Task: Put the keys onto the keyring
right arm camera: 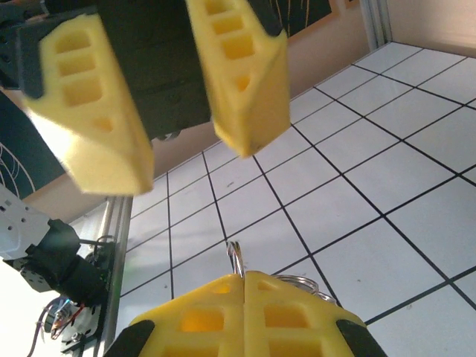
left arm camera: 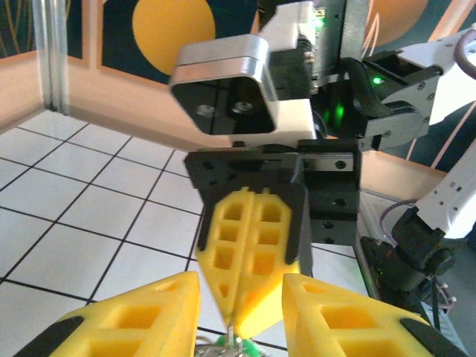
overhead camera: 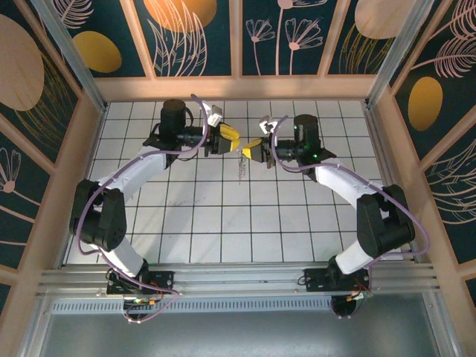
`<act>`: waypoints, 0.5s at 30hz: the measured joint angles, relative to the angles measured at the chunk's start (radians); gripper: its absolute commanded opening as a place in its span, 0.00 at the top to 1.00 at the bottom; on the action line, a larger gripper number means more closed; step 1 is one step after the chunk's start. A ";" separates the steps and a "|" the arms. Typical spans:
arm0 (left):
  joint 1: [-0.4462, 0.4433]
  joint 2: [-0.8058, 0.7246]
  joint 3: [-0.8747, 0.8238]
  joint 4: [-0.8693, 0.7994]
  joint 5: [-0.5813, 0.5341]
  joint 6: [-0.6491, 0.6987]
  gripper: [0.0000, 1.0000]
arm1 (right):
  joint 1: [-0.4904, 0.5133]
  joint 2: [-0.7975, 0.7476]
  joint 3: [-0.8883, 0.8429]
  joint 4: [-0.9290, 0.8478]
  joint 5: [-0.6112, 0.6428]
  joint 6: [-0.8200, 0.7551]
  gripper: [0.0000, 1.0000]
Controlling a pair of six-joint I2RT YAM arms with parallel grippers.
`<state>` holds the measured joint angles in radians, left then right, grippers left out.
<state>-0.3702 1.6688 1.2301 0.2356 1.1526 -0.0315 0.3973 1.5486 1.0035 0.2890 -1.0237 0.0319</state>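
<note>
Right wrist view: right claw [right arm camera: 244, 279] is clamping shut on the thin keyring [right arm camera: 235, 256], holding it upright just beyond its fingertips, likely steadying it for threading. Left claw [right arm camera: 186, 160] is hovering opposite, jaws partly parted, gripping nothing. Green-tagged keys [left arm camera: 250, 348] are dangling beneath.

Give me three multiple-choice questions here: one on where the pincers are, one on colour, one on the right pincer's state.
1. Where do the left pincer and right pincer meet? A) by the arm bases B) above the table's far middle C) beyond the side wall
2. What colour are their fingers? A) blue B) yellow C) red
3. The right pincer is: A) wide open B) shut, empty C) shut on the keyring
Answers: B, they face each other over its far half; B, all four look yellow; C, the ring pokes from its closed fingers.
</note>
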 measured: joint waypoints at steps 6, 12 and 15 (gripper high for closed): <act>0.012 0.011 0.005 -0.031 0.021 0.022 0.65 | -0.003 -0.019 -0.002 -0.002 -0.032 -0.001 1.00; 0.012 0.032 0.019 -0.110 0.058 0.075 0.65 | -0.004 -0.022 -0.001 -0.002 -0.068 0.000 1.00; 0.012 0.032 0.024 -0.132 0.074 0.092 0.65 | -0.004 -0.022 0.000 -0.002 -0.078 0.000 1.00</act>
<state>-0.3580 1.7008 1.2541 0.1032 1.2270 0.0605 0.3935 1.5265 1.0031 0.2874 -1.1015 0.0322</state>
